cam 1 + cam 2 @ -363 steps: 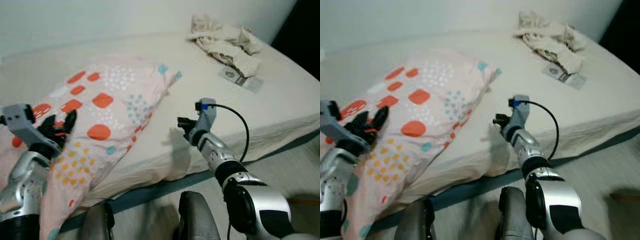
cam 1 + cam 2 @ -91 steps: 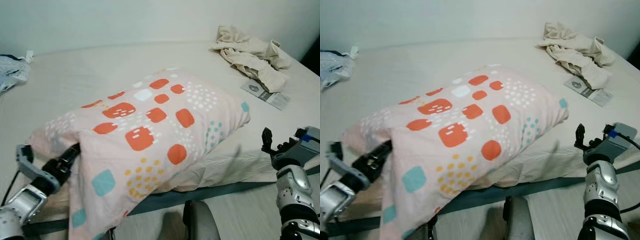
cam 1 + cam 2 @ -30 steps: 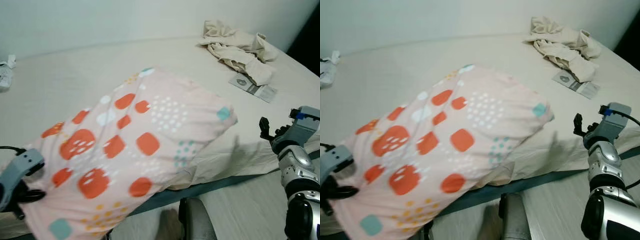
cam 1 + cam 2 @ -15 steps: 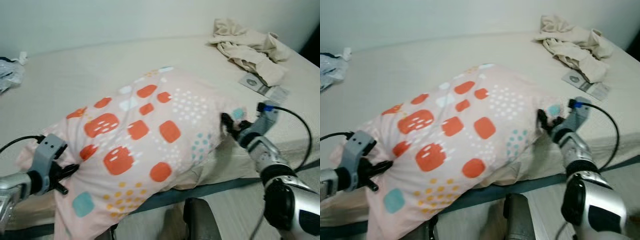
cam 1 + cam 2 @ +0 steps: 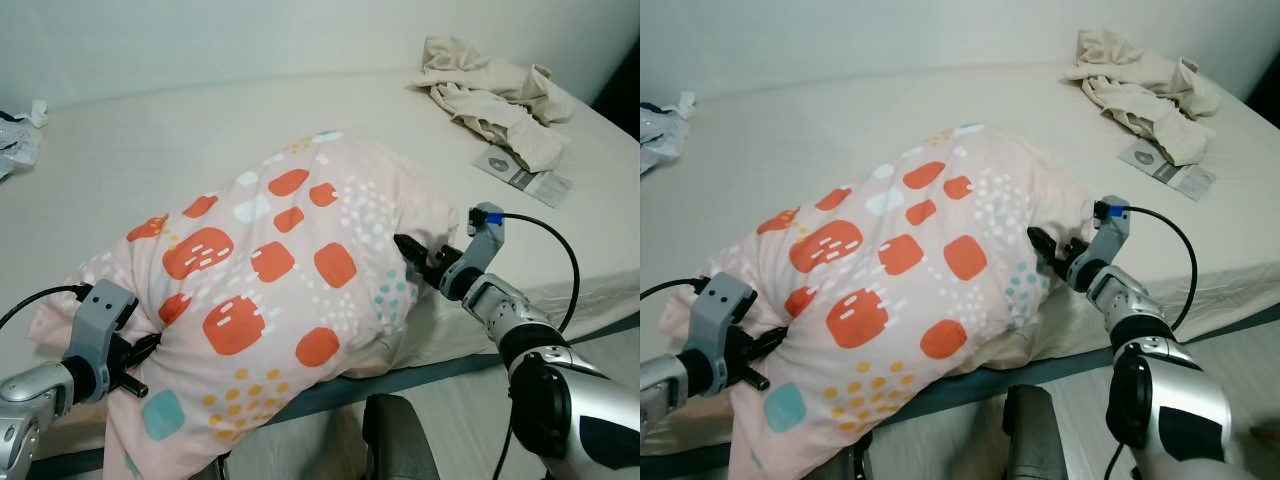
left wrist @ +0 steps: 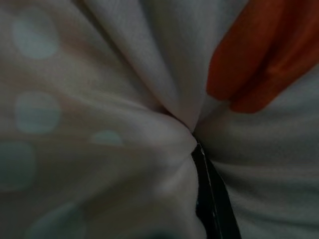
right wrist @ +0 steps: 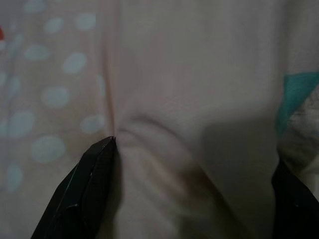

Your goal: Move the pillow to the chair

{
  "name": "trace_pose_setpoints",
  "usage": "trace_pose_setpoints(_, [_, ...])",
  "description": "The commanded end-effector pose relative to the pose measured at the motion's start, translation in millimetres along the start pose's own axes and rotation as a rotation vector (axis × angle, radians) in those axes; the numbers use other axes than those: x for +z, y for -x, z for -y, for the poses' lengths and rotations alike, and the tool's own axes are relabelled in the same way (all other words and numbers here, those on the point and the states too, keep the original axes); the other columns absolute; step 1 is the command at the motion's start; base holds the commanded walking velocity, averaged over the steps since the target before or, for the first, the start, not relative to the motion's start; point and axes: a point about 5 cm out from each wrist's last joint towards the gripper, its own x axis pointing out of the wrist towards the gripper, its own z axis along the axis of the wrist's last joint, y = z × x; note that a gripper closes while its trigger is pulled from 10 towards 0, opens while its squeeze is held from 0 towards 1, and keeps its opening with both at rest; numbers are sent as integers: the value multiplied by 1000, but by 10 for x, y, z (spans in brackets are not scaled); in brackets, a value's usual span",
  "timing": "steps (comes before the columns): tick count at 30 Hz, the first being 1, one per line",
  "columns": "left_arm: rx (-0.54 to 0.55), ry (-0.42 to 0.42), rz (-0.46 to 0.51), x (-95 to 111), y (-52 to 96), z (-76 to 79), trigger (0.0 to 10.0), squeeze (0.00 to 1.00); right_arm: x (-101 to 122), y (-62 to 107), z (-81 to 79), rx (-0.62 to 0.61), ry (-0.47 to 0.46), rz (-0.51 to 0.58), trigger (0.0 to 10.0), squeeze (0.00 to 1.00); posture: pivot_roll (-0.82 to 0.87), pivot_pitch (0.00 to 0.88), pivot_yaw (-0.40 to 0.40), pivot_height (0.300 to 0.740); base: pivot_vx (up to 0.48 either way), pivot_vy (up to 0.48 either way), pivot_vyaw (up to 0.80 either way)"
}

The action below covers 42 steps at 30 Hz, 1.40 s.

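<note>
Two tools on the pillow: left tool pinching fabric, right tool spread wide

This is a bedroom in a home: a wide bed under a plain cream sheet takes up most of the scene, running right up to a pale bare wall. A plump pillow in a pink case with orange patches and teal dots lies on it. Crumpled beige laundry sits heaped near the far corner, a flat printed packet just beside it, and light wood-look floor shows past the bed's edge
</note>
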Motion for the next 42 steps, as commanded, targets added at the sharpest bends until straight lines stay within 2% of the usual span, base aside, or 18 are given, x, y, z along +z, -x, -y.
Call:
trace_pose_setpoints(1, [-55, 23, -4, -43, -40, 123, 0, 0, -212, 43, 86, -76, -27, -56, 10000, 1000, 116, 226, -77, 566, 0, 0, 0])
trace_pose_setpoints(2, [-56, 28, -11, -62, -15, 117, 0, 0, 12, 177, 319, -277, -68, 101, 10000, 408, 111, 229, -69, 566, 0, 0, 0])
trace_pose_setpoints(5, [-56, 28, -14, -68, -8, 115, 0, 0, 72, 221, 381, -332, -75, 142, 10000, 408, 111, 229, -69, 566, 0, 0, 0])
trace_pose_setpoints(6, [-55, 32, -15, -74, -6, 118, 0, 0, 120, 266, 438, -379, -98, 174, 10000, 0, 109, 234, -52, 566, 0, 0, 0])
trace_pose_setpoints(8, [-54, 37, -15, -79, -8, 125, 0, 0, 132, 285, 466, -407, -120, 181, 10000, 0, 112, 237, -44, 566, 0, 0, 0])
trace_pose_setpoints(12, [-57, 37, -15, -68, -32, 139, 0, 0, 12, 183, 349, -346, -99, 102, 10000, 0, 115, 239, -39, 566, 0, 0, 0])
trace_pose_setpoints(17, [-28, 12, -10, -21, -48, 104, 0, 0, -146, -102, -60, -149, -108, 37, 10000, 0, 121, 236, -39, 566, 0, 0, 0])
trace_pose_setpoints(20, [-16, 11, -4, -13, -45, 89, 0, 0, -164, -161, -158, -112, -121, 36, 10000, 0, 128, 225, -42, 566, 0, 0, 0])
trace_pose_setpoints(23, [21, 12, 14, 3, -43, 61, 0, 0, -225, -318, -463, 14, -163, 10, 10000, 0, 126, 217, -44, 566, 0, 0, 0])
trace_pose_setpoints(24, [21, 12, 14, 3, -43, 61, 0, 0, -225, -318, -463, 14, -163, 10, 10000, 0, 126, 217, -44, 566, 0, 0, 0])
trace_pose_setpoints(25, [30, 41, 44, 21, -68, 86, 0, 0, -299, -384, -649, 120, -139, -43, 10000, 0, 123, 205, -48, 566, 0, 0, 0])
trace_pose_setpoints(29, [26, 74, 68, 22, -102, 142, 0, 0, -376, -413, -768, 200, -85, -92, 10000, 0, 117, 197, -53, 566, 0, 0, 0])
trace_pose_setpoints(30, [26, 85, 74, 18, -117, 166, 0, 0, -399, -417, -779, 199, -75, -101, 2078, 0, 117, 197, -53, 566, 0, 0, 0])
trace_pose_setpoints(31, [25, 96, 79, 12, -133, 190, 0, 0, -423, -417, -782, 194, -61, -113, 0, 0, 108, 188, -57, 566, 0, 0, 0])
trace_pose_setpoints(33, [25, 106, 80, 5, -147, 210, 0, 0, -437, -416, -775, 185, -36, -119, 0, 0, 108, 188, -57, 566, 0, 0, 0])
trace_pose_setpoints(35, [21, 129, 89, -8, -194, 270, 0, 0, -452, -402, -711, 126, 50, -122, 0, 0, 88, 166, -65, 566, 0, 0, 0])
trace_pose_setpoints(40, [33, 176, 89, -36, -285, 365, 0, 0, -378, -385, -608, 8, 112, -57, 0, 0, 65, 136, -63, 566, 0, 0, 0])
trace_pose_setpoints(42, [44, 211, 73, -83, -354, 467, 0, 0, -338, -366, -579, -39, 245, 3, 0, 0, 53, 124, -58, 566, 0, 0, 0])
